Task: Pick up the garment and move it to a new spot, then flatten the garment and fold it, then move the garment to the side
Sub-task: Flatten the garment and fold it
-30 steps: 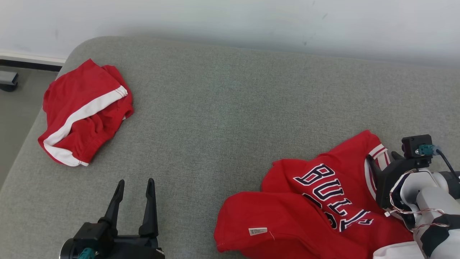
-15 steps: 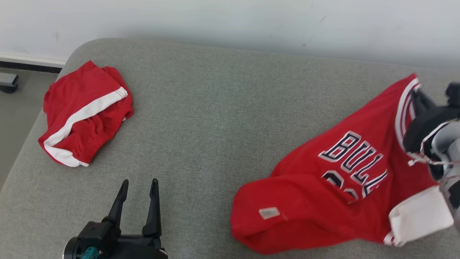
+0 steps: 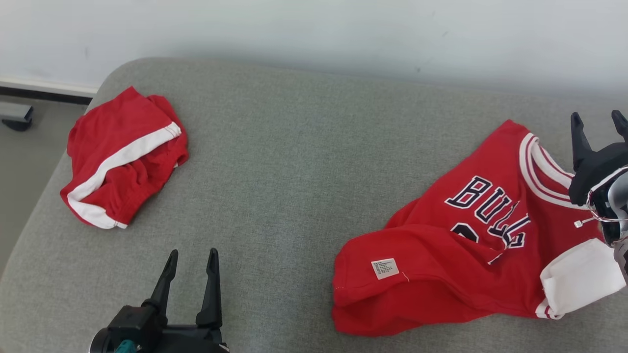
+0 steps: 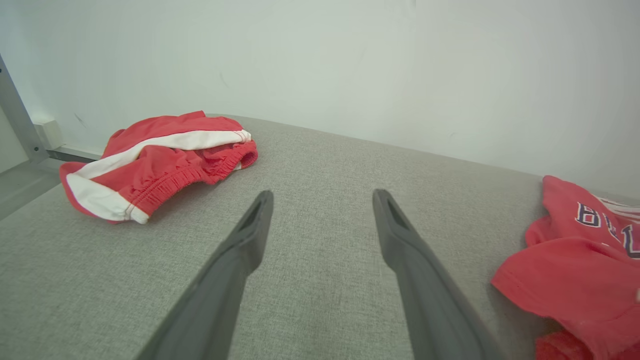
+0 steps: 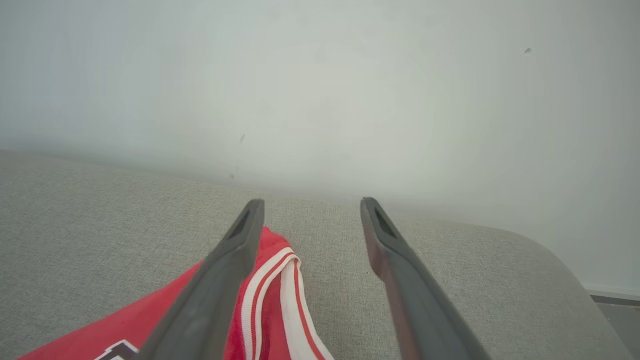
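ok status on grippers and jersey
Left gripper open, empty. Right gripper open beside jersey collar, nothing held. Jersey rumpled on cushion. Red shorts well clear at left.

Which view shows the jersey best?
Head view: nearly the whole jersey shows, lettering and label too. Left wrist view cuts it off at the right edge; right wrist view has a corner with striped trim.

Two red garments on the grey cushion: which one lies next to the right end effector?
The jersey with dark lettering, its striped collar edge beside the open right end effector. The shorts, with a white stripe, lie far off on the left.
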You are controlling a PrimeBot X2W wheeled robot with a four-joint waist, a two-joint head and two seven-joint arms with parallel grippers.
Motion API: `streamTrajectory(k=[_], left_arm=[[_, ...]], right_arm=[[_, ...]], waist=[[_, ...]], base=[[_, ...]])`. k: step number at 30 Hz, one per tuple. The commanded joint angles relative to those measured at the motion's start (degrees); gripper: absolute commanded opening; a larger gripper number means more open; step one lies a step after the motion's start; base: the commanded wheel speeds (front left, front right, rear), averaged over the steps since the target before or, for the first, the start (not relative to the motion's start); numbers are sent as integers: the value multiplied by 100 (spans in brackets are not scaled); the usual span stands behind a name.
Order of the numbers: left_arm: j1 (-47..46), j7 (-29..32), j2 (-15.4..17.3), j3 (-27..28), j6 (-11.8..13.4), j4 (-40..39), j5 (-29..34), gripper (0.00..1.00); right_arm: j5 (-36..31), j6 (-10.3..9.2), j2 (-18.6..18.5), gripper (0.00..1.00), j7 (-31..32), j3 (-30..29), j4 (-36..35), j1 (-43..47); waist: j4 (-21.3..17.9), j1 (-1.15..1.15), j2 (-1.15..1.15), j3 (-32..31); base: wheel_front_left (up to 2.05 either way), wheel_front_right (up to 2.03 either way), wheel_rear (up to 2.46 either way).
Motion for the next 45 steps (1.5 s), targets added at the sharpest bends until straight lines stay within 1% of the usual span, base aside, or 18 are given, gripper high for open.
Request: streamTrajectory(k=[1, 5, 7, 12, 13, 16, 21, 22, 23, 28, 32, 34, 37, 41, 45], left_arm=[[86, -19, 0, 38, 25, 8, 78, 100], [176, -19, -1, 122, 3, -15, 112, 100], [243, -19, -2, 163, -4, -35, 136, 100], [399, -19, 0, 253, -17, -81, 191, 100], [399, -19, 0, 253, -17, -81, 191, 100], [483, -19, -2, 296, -27, -99, 208, 100], [554, -19, -1, 348, -47, -122, 255, 100], [563, -19, 0, 354, -39, -123, 262, 100], [563, -19, 0, 354, -39, -123, 262, 100], [549, -19, -1, 339, -49, -115, 275, 100], [533, -19, -1, 325, -58, -128, 269, 100], [531, -19, -1, 331, -65, -126, 271, 100], [534, -19, -1, 313, -74, -103, 282, 100], [523, -19, -3, 162, -113, -60, 370, 100], [513, -19, -1, -255, -194, 71, 463, 100]], right_arm=[[-83, -13, -17, 100, -73, -5, -47, 47], [-156, -13, 13, 100, -164, -69, -461, 251], [-171, -13, 11, 100, -167, -215, -974, 449], [-296, -13, 107, 100, -162, -664, -2275, 1400], [-296, -13, 107, 100, -162, -664, -2275, 1400], [-420, -13, 232, 100, -163, -1007, -3037, 2113], [-644, -13, 543, 100, -163, -1549, -4134, 3311], [-740, -13, 700, 100, -163, -1746, -4541, 3767], [-740, -13, 700, 100, -163, -1746, -4541, 3767], [-902, -13, 1159, 100, -73, -2122, -5490, 4833], [-1067, -13, 1532, 100, 95, -2262, -6210, 5537], [-1107, -13, 1723, 100, 158, -2317, -6480, 5758], [-1127, -13, 1905, 100, 243, -2355, -6679, 5981], [-1177, -13, 2020, 100, 290, -2338, -6788, 6071], [-1193, -13, 2054, 100, 327, -2337, -6854, 6064]], waist=[[-140, 0, -1, -168], [-335, 0, -1, -373], [-439, 0, -1, -449], [-689, 0, -1, -578], [-689, 0, -1, -578], [-813, 0, -1, -627], [-972, 0, -1, -690], [-1010, 0, -1, -708], [-1010, 0, -1, -708], [-1051, 0, -1, -720], [-1061, 0, -1, -687], [-1074, 0, -1, -674], [-1082, 0, -1, -675], [-1097, 0, -1, -684], [-1104, 0, -1, -678]], base=[[0, 0, 0], [0, 0, 0], [0, 0, 0], [0, 0, 0], [0, 0, 0], [0, 0, 0], [0, 0, 0], [0, 0, 0], [0, 0, 0], [0, 0, 0], [0, 0, 0], [0, 0, 0], [0, 0, 0], [0, 0, 0], [0, 0, 0]])
